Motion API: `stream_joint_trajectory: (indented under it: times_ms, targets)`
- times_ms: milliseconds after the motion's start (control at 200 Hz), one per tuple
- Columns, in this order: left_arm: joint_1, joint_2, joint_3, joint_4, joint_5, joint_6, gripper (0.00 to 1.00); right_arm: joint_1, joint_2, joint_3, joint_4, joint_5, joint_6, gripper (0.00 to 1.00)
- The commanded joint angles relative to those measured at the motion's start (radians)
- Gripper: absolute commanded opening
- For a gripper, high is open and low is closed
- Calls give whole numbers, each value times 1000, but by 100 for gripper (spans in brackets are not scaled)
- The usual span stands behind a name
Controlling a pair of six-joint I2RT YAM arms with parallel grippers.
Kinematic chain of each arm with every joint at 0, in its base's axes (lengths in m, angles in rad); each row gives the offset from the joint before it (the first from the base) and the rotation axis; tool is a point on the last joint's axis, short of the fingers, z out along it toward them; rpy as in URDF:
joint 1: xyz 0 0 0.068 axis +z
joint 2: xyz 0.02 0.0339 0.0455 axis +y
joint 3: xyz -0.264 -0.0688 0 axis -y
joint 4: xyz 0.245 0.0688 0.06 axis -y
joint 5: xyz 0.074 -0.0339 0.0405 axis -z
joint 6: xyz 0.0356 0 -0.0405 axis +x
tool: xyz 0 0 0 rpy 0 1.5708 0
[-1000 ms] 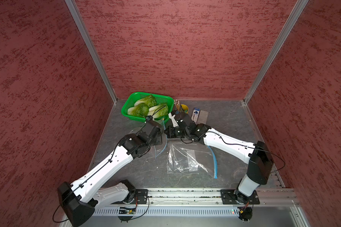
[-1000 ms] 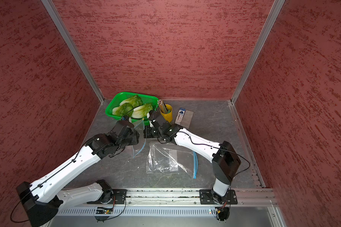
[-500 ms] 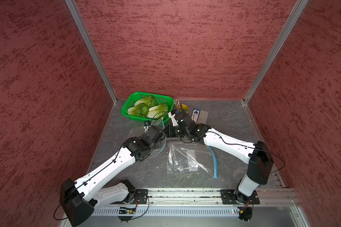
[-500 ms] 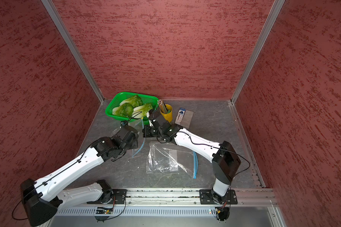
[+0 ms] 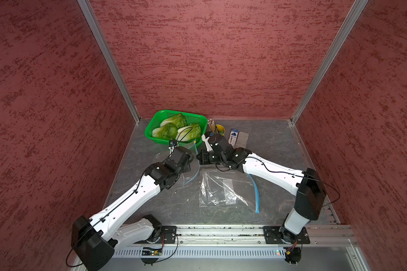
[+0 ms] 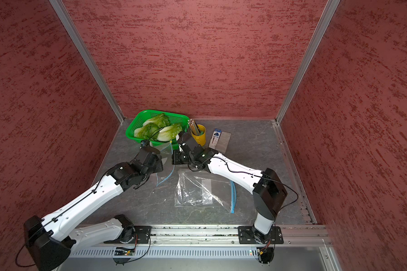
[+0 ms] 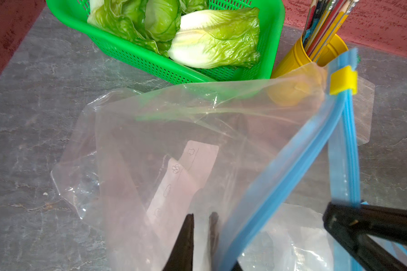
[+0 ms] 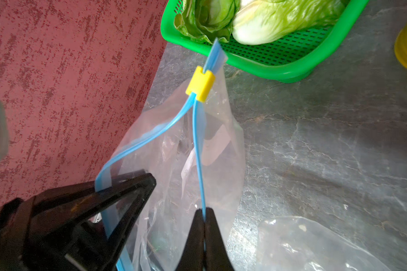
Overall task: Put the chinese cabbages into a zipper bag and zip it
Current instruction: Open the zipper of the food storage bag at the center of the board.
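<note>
Three chinese cabbages (image 5: 174, 126) (image 6: 159, 129) lie in a green basket (image 5: 150, 131) at the back left, white stalks and crinkled green leaves (image 7: 212, 47). A clear zipper bag (image 7: 174, 140) with a blue strip and yellow slider (image 8: 200, 84) stands in front of the basket, its mouth spread between both grippers. My left gripper (image 7: 201, 215) is shut on one side of the bag's rim, one finger inside the film. Shut on the other blue strip (image 8: 199, 152) is my right gripper (image 8: 205, 211). The bag holds nothing.
A second clear bag (image 5: 223, 190) lies flat on the grey table, near the right arm. A yellow cup of pencils (image 5: 217, 128) stands right of the basket, with a small box (image 5: 234, 137) and a grey card (image 5: 243, 139) beyond. Red walls close three sides.
My left gripper's jaws have closed onto the bag's rim, after it drew back a little from the basket. The right gripper has stayed shut on the blue strip in place.
</note>
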Motion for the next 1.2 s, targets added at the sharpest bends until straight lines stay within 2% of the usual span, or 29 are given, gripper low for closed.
stream_joint_trajectory:
  times_ms: [0,60,185,215,336,511,766,927,1197]
  targets:
    - [11,0,8,30,-11,22,6,0,17,33,-16,31,-19,1]
    - [13,-1,10,33,-10,22,2,1,17,38,-15,26,-20,6]
    - [13,-8,15,54,5,21,0,6,26,46,-14,32,-21,29]
    - [13,-7,20,54,5,19,0,7,30,48,-11,32,-20,32]
    - [14,-2,48,37,-3,11,0,12,58,60,-26,47,-22,34]
    - [21,-2,123,-37,-63,18,0,20,85,61,-80,178,-48,34]
    - [40,-21,148,-79,-68,50,0,41,103,92,-128,308,-79,34]
    - [73,-31,118,-69,-11,65,0,52,95,118,-85,241,-98,37]
    - [135,-27,68,-92,2,48,0,52,32,183,-44,160,-98,55]
